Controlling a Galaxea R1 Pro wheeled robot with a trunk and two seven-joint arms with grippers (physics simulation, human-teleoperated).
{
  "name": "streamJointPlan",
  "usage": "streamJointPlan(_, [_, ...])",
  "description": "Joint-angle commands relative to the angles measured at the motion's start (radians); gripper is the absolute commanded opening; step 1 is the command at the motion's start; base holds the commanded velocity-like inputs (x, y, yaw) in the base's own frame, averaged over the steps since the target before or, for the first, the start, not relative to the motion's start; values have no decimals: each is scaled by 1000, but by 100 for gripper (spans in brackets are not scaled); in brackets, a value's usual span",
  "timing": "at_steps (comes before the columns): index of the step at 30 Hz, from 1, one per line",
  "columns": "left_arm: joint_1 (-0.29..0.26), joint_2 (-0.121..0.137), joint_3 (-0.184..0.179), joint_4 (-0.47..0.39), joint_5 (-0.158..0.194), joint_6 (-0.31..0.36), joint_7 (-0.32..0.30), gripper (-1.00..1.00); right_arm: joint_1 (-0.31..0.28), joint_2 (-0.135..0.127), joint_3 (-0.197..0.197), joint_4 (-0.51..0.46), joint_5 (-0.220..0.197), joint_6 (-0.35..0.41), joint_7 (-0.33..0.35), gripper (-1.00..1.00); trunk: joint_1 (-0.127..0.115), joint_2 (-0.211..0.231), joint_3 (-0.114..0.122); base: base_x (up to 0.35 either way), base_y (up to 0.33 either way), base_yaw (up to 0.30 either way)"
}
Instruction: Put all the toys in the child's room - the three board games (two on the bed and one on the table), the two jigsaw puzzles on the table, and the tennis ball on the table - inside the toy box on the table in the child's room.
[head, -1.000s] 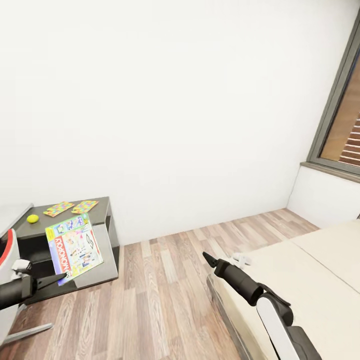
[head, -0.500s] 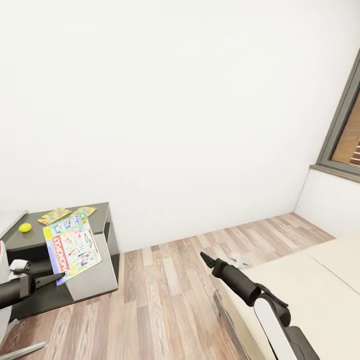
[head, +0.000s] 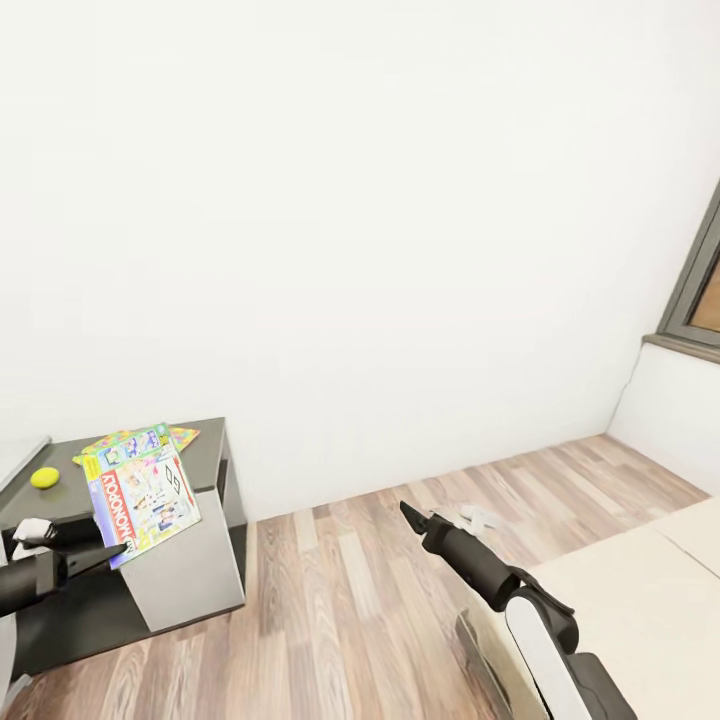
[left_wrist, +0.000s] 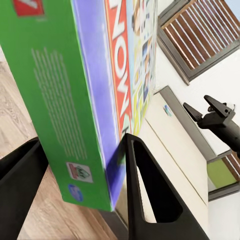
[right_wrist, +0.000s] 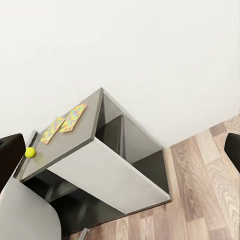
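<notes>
Wooden floor fills the near ground, with the cream bed at the right. Over its corner the right gripper hangs with its jaws spread wide and nothing between them. At the left, the left gripper is closed on the lower edge of a Monopoly board game, held tilted in the air. Behind it stands the dark worktop, carrying the tennis ball and, farther back, two jigsaw puzzles lying side by side near the white wall.
</notes>
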Motion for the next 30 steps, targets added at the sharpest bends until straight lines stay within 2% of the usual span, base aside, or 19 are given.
streamJointPlan(1, [-1,0,0,0,1,10,-4,-100,-1,0,1,-1,-5,4,-1,100,1,-2,-1,293,197,123])
streamJointPlan(14, [-1,0,0,1,1,10,-4,-100,-1,0,2,-3,-4,5,-2,100,1,-2,5,288,34,239])
streamJointPlan(27, [-1,0,0,0,1,10,-4,-100,-1,0,9,-6,-3,4,-2,100,1,-2,6,278,0,31])
streamJointPlan(30, [-1,0,0,0,1,10,-4,-100,-1,0,13,-6,-3,4,-3,100,1,-2,6,142,0,179])
